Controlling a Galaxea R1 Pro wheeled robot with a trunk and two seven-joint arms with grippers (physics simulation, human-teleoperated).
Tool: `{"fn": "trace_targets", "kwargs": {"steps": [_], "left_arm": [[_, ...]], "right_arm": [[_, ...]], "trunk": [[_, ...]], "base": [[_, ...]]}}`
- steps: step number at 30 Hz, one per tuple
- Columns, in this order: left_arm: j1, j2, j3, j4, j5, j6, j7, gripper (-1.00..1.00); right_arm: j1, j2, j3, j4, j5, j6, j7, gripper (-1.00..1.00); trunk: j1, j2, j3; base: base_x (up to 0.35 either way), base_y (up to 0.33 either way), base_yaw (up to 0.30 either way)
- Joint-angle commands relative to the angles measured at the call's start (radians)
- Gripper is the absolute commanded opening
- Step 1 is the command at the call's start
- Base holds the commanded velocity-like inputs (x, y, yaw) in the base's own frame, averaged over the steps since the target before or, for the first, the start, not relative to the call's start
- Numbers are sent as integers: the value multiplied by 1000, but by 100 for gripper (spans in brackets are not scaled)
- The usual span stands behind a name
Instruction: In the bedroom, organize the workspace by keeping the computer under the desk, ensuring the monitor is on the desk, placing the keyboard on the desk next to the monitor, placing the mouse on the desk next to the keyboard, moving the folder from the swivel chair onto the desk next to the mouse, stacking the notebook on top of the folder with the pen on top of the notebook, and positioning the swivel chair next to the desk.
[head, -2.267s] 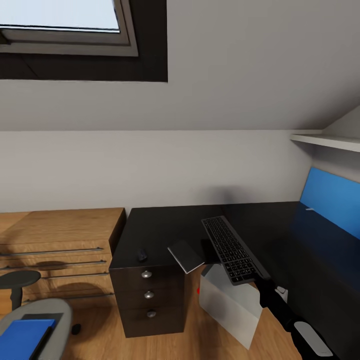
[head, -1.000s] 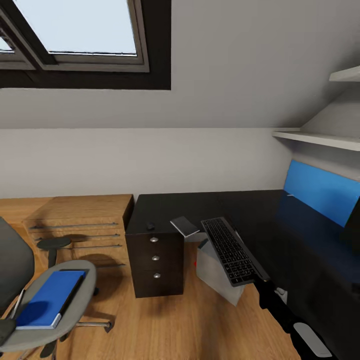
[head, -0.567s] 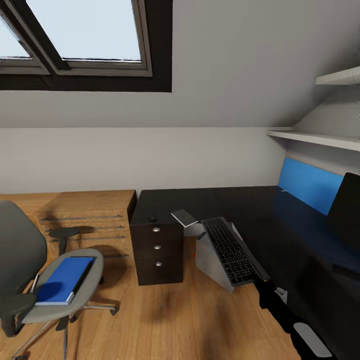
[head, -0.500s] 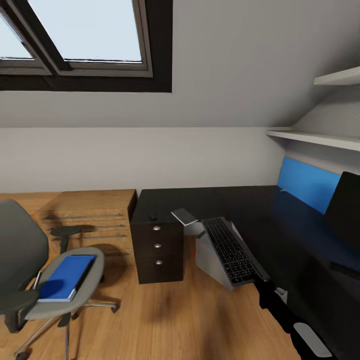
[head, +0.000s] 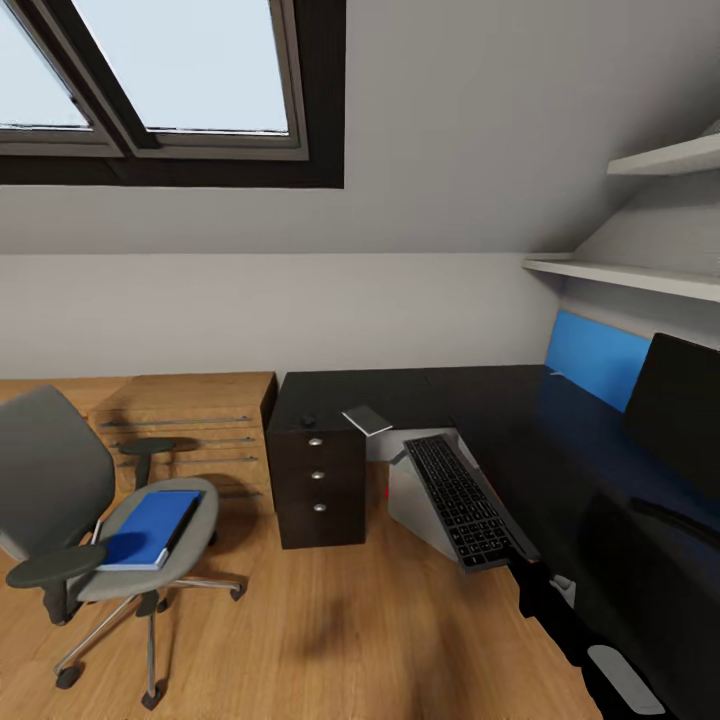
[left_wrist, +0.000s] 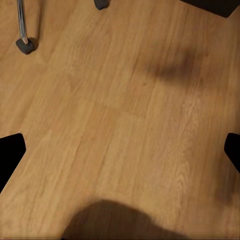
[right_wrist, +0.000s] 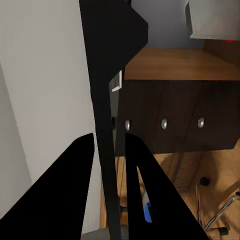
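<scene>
Soft daylight comes in from the big roof window (head: 170, 70). The room is unevenly bright. The black surface (head: 560, 450) is shiny and shows a blue glow. A soft dark shadow lies on the wood floor (left_wrist: 125, 125). The right fingers (right_wrist: 67, 195) look all black. Lines bend near the edges.

wood floor (left_wrist: 125, 125) | fingers (left_wrist: 10, 152) wide apart | chair caster (left_wrist: 25, 46)
</scene>
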Motion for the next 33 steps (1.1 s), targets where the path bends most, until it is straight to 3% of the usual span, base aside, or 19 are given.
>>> {"fn": "trace_targets", "kwargs": {"steps": [1,13,33], "left_arm": [[-1,0,1,1,10,-2,-5,100],[-1,0,1,1,10,-2,-5,100],[-1,0,1,1,10,-2,-5,100]], "right_arm": [[-1,0,-2,1,-10,10,3,-100],[-1,0,-2,1,-10,10,4,-100],[-1,-1,-3,1,-10,9,4,-100]], "trunk": [[0,-1,-1],[0,-1,-1],[0,-1,-1]], "base": [[-10,-1,0],[-147,-79,0],[-171,-223,0]]}}
